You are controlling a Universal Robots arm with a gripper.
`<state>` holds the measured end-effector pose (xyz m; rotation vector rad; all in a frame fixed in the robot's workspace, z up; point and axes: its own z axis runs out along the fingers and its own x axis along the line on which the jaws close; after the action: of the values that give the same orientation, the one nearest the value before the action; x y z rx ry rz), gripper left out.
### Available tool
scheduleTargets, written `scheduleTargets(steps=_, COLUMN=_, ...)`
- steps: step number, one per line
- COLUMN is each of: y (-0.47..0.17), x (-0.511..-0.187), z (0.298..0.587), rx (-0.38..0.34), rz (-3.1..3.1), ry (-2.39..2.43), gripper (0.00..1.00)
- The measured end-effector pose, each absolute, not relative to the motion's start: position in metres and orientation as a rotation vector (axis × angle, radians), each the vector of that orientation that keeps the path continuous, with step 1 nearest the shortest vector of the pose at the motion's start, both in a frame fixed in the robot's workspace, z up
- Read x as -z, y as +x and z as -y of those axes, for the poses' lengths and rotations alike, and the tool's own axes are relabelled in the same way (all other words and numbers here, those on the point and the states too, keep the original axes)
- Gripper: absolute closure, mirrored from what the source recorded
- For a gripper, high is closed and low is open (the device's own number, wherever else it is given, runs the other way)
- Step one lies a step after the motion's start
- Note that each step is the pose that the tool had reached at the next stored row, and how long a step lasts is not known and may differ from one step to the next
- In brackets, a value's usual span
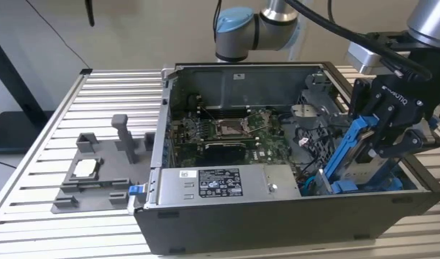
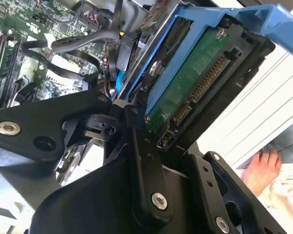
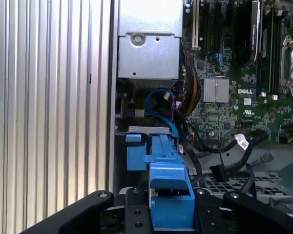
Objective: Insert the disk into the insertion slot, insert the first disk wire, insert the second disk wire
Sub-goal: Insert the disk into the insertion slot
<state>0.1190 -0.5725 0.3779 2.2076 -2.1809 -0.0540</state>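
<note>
- At the left of the exterior view, a grey fixture (image 1: 97, 172) is sitting on the desk (image 1: 40, 226), well apart from the work.
- In the middle, loose cables (image 1: 306, 137) are lying inside the open computer case (image 1: 205, 232); keeping them off the rails looks wise.
- At the lower right, the pincer (image 1: 392, 147) is clamping the disk (image 1: 360, 159), which is tilting with its lower end apparently at the slot (image 1: 371, 186). Squaring its blue frame to the rails should be guarding against jamming.

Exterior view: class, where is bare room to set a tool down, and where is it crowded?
Bare: the slatted table beyond the grey fixture, on the exterior view's left of the computer case. Crowded: inside the case, where the gripper holds the disk among cables.
</note>
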Motion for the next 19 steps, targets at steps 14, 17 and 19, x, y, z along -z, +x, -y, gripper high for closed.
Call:
scheduleTargets(steps=14, y=0.119, x=-0.3708, z=0.5725, rx=0.053, rz=2.181, ry=2.208, gripper=0.66)
scheduleTargets(steps=17, y=0.119, x=-0.3708, z=0.5725, rx=0.053, rz=2.181, ry=2.208, gripper=0.59)
scheduleTargets(steps=19, y=0.119, x=-0.3708, z=0.5725, rx=0.053, rz=2.181, ry=2.208, gripper=0.59)
